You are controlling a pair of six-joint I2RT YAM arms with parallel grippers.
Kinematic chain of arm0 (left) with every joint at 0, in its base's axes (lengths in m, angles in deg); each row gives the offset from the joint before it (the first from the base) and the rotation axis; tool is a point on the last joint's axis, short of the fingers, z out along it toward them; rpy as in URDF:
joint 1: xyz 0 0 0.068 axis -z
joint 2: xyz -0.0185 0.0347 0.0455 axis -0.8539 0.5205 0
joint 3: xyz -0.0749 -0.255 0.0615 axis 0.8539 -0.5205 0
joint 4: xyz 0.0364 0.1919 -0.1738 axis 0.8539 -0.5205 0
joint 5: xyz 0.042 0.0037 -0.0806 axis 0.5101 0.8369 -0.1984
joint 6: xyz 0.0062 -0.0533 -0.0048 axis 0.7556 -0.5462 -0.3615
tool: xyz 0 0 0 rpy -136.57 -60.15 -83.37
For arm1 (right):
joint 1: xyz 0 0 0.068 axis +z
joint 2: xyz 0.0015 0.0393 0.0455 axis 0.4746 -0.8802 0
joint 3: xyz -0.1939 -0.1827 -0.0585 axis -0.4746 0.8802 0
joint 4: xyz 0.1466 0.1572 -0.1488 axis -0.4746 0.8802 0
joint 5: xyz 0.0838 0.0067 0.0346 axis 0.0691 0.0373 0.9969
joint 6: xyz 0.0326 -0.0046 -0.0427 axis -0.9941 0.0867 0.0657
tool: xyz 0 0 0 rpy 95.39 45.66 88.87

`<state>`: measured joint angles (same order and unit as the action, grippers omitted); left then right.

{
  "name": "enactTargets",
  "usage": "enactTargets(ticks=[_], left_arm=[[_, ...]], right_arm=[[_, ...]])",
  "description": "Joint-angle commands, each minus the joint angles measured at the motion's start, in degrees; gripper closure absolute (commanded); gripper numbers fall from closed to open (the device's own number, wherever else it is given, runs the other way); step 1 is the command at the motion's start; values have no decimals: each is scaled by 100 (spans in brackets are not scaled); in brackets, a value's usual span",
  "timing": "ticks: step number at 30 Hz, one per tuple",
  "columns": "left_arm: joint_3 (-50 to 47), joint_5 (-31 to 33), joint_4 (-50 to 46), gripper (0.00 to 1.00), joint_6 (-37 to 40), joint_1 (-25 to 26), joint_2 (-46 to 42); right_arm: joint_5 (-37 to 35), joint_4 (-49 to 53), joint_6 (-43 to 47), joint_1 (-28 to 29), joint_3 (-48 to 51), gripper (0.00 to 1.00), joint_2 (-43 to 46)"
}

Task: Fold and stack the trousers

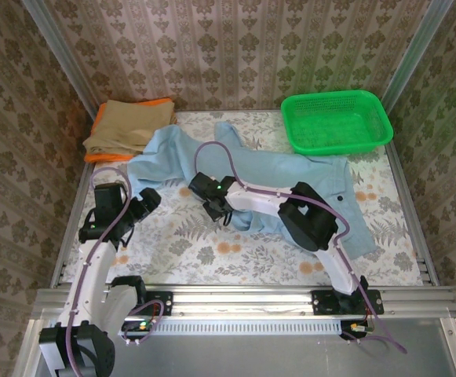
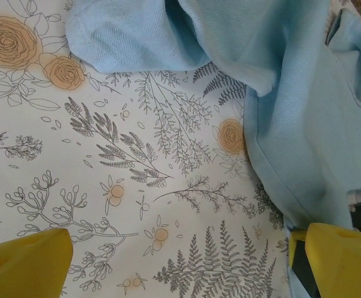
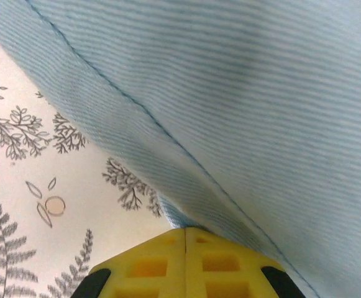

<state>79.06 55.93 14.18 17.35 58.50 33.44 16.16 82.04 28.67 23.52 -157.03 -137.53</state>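
Up top from the overhead camera, the green plastic basket (image 1: 337,122) sits at the far right corner of the table (image 1: 180,243), its mesh floor showing bare green. Over at the far left corner, tan khaki trousers (image 1: 125,126) lie folded on an orange cloth (image 1: 102,116). And the trousers (image 1: 290,169), the sky-blue pair, sprawl unfolded across the middle of the table, one end touching the tan pile, the other trailing off toward the near right, rumpled and creased along the way. The left tool (image 1: 151,200) hangs just beside their left end, and the right tool (image 1: 214,210) reaches in at their near edge.

Down to the left wrist camera: the left tool (image 2: 180,261) is spread wide, yellow fingers (image 2: 28,264) at the two bottom corners, nothing between them but floral table (image 2: 105,155). The trousers (image 2: 304,124) drape in from the top and down the right side, soft thin fabric with a stitched hem, passing just beside the right-hand finger.

Over to the right wrist camera: the right tool (image 3: 185,239) is clamped tight, its yellow fingertips (image 3: 149,267) pressed together, and the edge of the trousers (image 3: 242,99) runs slantwise down into them. It's pinching the fabric! Fine ribbed weave, one seam slanting across, with the cloth raised above the table (image 3: 31,186).
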Motion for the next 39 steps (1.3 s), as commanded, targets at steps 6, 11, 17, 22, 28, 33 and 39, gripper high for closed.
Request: enactTargets(ticks=[6,11,17,22,28,33,39], left_arm=[[194,-128,-19,5,86,-52,-83],[205,-134,-37,6,70,-56,-182],[90,-180,54,7,1,-56,-183],[37,-190,283,7,-63,-46,-16],[86,-293,623,7,-150,21,502],[224,-329,665,8,-114,282,849],[-33,764,10,17,-225,1863,135]], right_arm=[[177,375,311,354,8,100,1774],[520,510,405,609,139,100,2462],[1644,512,348,442,406,100,3531],[1799,274,63,-1133,1169,100,3664],[1899,-277,-409,-2636,1317,100,2303],[1450,-202,-535,-2745,1013,70,1950],[694,102,-469,-1931,1073,68,2927]])
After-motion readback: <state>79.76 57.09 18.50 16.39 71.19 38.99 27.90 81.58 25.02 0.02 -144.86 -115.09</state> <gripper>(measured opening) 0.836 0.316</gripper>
